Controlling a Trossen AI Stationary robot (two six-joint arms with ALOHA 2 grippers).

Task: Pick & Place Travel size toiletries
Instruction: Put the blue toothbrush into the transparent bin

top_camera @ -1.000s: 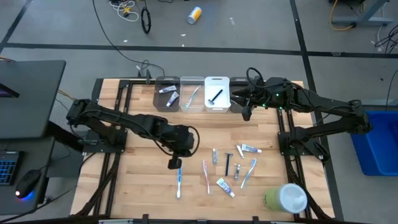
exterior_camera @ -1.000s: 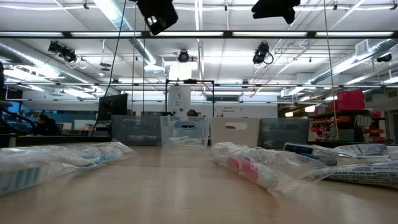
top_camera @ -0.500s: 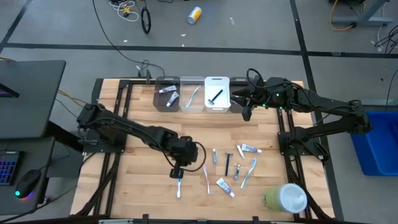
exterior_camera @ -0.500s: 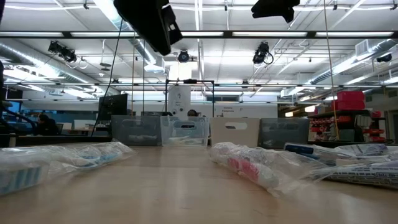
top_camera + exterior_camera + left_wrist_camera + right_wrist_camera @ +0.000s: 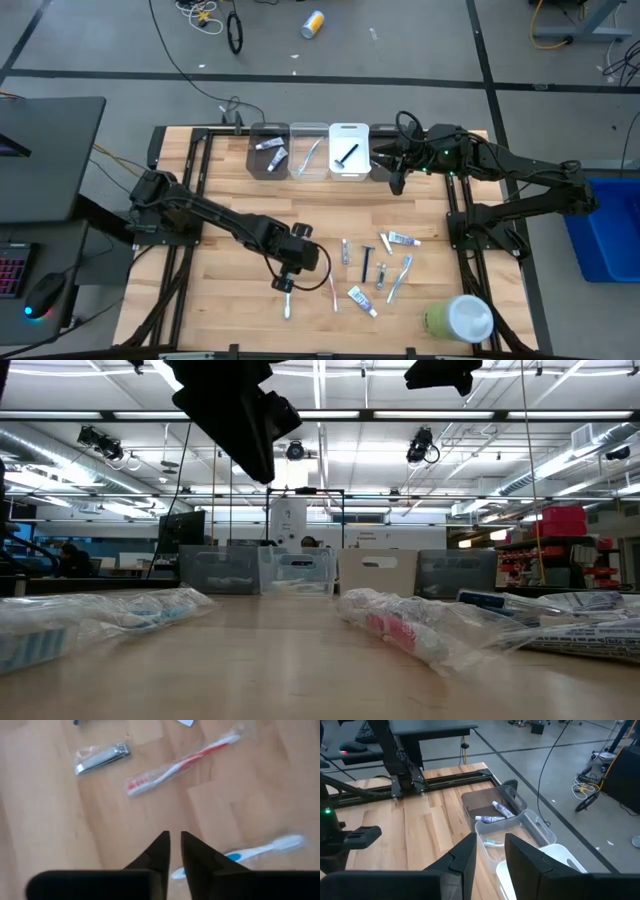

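Several travel size toiletries lie loose on the wooden table: a blue toothbrush (image 5: 288, 299) (image 5: 250, 851), a red-pink toothbrush (image 5: 332, 283) (image 5: 180, 762), a wrapped metal clipper (image 5: 102, 757), a black razor (image 5: 366, 262) and small toothpaste tubes (image 5: 400, 239). My left gripper (image 5: 285, 283) (image 5: 175, 842) hangs above the table just beside the blue toothbrush's handle end. It points steeply down, its fingers a narrow gap apart with nothing between them. My right gripper (image 5: 396, 183) (image 5: 490, 847) waits high over the far bins, open and empty.
A row of bins stands at the far edge: a dark one (image 5: 268, 152) with tubes, a clear one (image 5: 308, 152) with a toothbrush, a white one (image 5: 348, 152) with a razor. A large green-and-white round container (image 5: 460, 318) lies at the near right corner.
My left gripper has come down and moved toward the table's near edge and a little right, ending close over the blue toothbrush. In the low view it has sunk further into the picture. The toiletries have not moved.
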